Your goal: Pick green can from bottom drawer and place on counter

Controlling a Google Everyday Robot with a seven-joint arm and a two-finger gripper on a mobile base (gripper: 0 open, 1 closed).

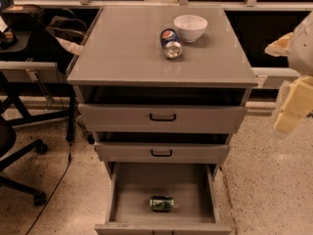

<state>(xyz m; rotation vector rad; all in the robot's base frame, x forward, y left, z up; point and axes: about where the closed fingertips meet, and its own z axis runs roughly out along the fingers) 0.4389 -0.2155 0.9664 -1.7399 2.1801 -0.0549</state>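
The green can (162,203) lies on its side on the floor of the open bottom drawer (132,190), near its front edge. Above the two upper drawers is the counter (127,48), a broad grey top. My gripper (293,109) hangs at the right edge of the view, to the right of the cabinet at about the height of the top drawer. It is well away from the can and holds nothing that I can see.
On the counter a blue-and-red can (170,43) lies on its side next to a white bowl (190,27). The two upper drawers with black handles (162,117) stand slightly pulled out. An office chair base (19,155) and a desk are at the left.
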